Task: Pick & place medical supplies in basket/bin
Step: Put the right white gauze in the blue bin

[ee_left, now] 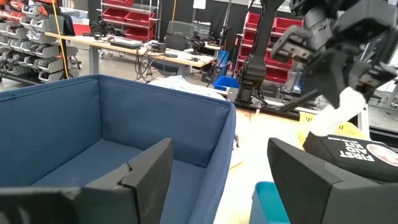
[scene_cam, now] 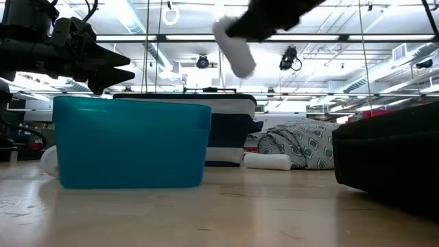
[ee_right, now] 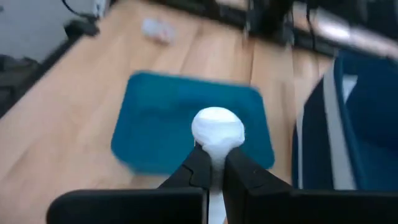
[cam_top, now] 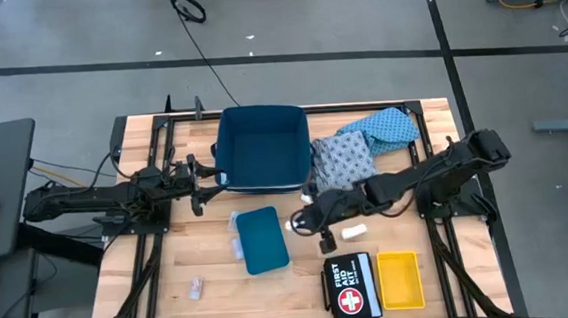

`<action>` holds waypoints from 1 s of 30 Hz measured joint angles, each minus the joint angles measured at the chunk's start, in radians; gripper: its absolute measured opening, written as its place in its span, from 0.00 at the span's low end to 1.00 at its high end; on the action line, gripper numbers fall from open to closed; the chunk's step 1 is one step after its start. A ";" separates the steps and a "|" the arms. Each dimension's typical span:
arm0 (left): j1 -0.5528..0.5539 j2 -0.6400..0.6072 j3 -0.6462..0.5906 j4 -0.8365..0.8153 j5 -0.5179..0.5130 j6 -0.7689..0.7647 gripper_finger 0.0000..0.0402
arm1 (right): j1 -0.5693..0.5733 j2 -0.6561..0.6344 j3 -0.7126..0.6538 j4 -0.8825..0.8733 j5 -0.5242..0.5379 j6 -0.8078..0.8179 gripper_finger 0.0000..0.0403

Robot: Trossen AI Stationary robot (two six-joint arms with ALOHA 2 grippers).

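1. The left hand [cam_top: 209, 187] is waiting at the near wall of the dark blue basket [cam_top: 257, 146], its fingers standing partly apart with nothing between them.
2. The small teal bin [cam_top: 261, 239] is sitting on the counter [cam_top: 172, 277] just ahead of and below the right hand, with the basket off to that hand's side.
3. The right hand [ee_right: 213, 163] is hanging above the counter with its fingers pinched tight on a white roll [ee_right: 216, 129], which is sticking out past the fingertips.
4. Judging by this, the carrying step is in hand: the roll is lifted and not yet over any container.
5. The next move is calling for a short reach forward until the roll is hanging over the chosen container, then a release.
6. Another white roll [cam_top: 353, 232] is lying on the counter just behind the right hand, and the patterned cloths [cam_top: 363, 143] are lying beside the basket.
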 joint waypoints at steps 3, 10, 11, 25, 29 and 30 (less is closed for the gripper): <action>0.000 0.000 0.000 0.002 0.000 0.002 0.63 | -0.026 0.041 0.000 0.111 -0.065 -0.037 0.04; 0.000 0.000 0.000 0.009 0.000 0.005 0.63 | -0.086 0.211 0.001 0.391 -0.219 -0.057 0.04; 0.000 0.000 0.000 0.011 0.001 0.006 0.63 | -0.092 0.231 -0.002 0.419 -0.234 -0.057 0.04; 0.000 0.000 0.000 0.007 0.000 0.010 0.63 | -0.155 0.330 0.000 0.558 -0.373 -0.004 0.04; 0.000 0.000 0.000 0.007 0.000 0.011 0.63 | -0.154 0.329 0.000 0.542 -0.375 -0.004 0.08; 0.000 0.000 0.000 0.007 0.000 0.011 0.63 | -0.154 0.329 0.000 0.535 -0.374 -0.004 0.09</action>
